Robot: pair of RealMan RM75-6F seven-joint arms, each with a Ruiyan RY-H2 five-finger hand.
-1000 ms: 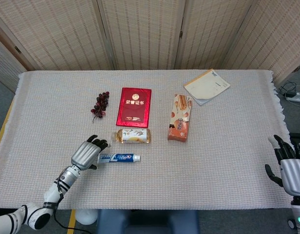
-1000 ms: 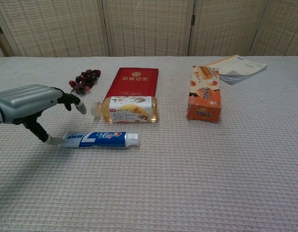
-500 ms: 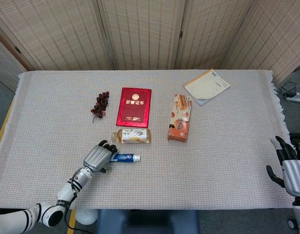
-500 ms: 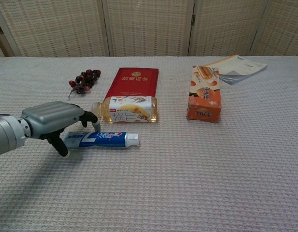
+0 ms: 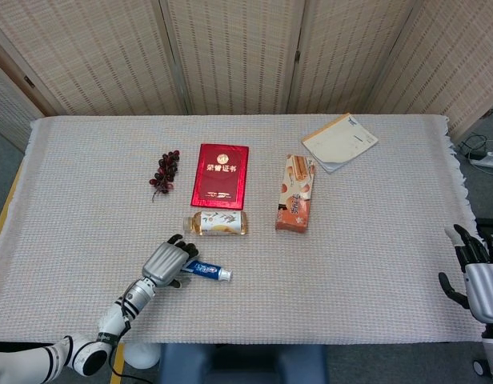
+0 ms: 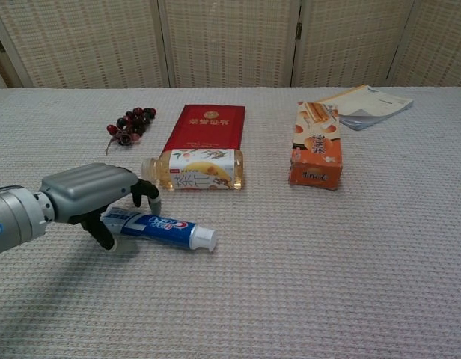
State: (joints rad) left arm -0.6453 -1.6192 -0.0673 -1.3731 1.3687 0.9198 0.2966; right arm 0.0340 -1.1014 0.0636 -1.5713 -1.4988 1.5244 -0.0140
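Note:
My left hand (image 5: 168,262) (image 6: 88,193) lies over the tail end of a blue and white toothpaste tube (image 5: 208,271) (image 6: 167,228), fingers curled over it and thumb on the near side, not yet gripping it. The tube lies slanted on the cloth, its white cap pointing right and slightly toward me. Just behind it a tea bottle (image 5: 218,223) (image 6: 197,169) lies on its side. My right hand (image 5: 477,276) hangs off the table's right edge, fingers apart, holding nothing; the chest view does not show it.
A red certificate book (image 5: 221,175) (image 6: 204,127) lies behind the bottle, with dark grapes (image 5: 165,171) (image 6: 129,123) to its left. An orange biscuit box (image 5: 295,204) (image 6: 316,154) and a notebook (image 5: 339,142) (image 6: 369,105) lie further right. Woven screens stand behind the table.
My left hand slid right along the tube and began to close over its tail end. The tube turned from level to slanted, cap end nearer me. The right hand barely moved.

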